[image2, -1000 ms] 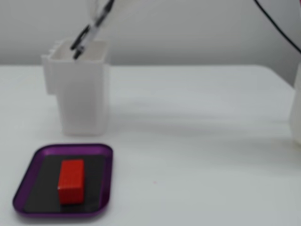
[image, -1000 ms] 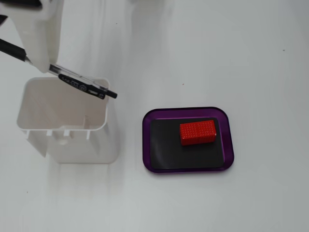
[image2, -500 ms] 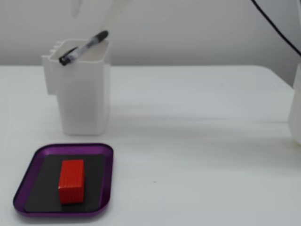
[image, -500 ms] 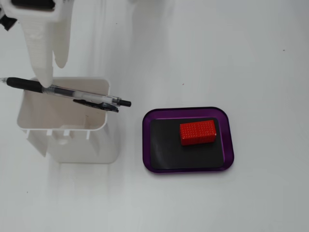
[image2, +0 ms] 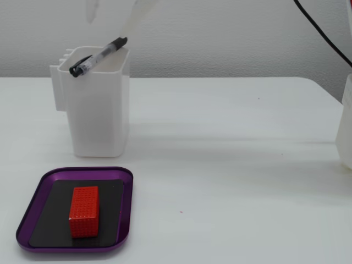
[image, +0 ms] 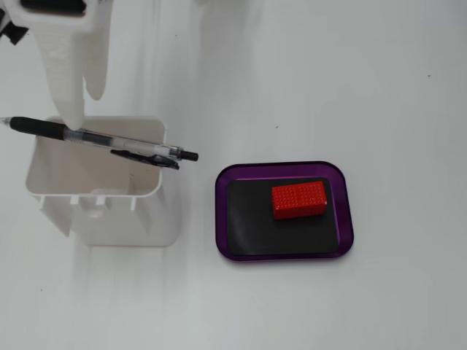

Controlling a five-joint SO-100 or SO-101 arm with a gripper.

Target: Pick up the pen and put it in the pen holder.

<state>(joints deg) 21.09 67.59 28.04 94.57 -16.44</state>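
Two white gripper fingers (image: 73, 87) come down from the top-left corner of a fixed view, and the pen (image: 102, 138) sits on the pen holder's rim, not pinched between them. In that view the longer finger (image: 62, 73) crosses right at the pen barrel, while the shorter one (image: 95, 80) ends just above it. But the gripper is not holding the pen, which rests across the rim of the pen holder.

Pen lies roughly level, tilted a little, across the open mouth of the pen holder (image: 102, 219). Its black grip end sticks out past the holder's left wall, and the push-button end with the clip reaches past the right wall. In another fixed view the pen (image2: 99, 56) is on the rim of the pen holder (image2: 99, 110), clip end lower and toward the camera, grip end higher toward the gripper (image2: 129, 22), which is mostly cut off by the top edge.

Holder stands upright near the back-left part of the tabletop (image2: 236, 165) in that side view. A purple tray (image2: 124, 203) with a black liner sits at the front-left corner, apart from the holder, holding a red block (image2: 84, 212).
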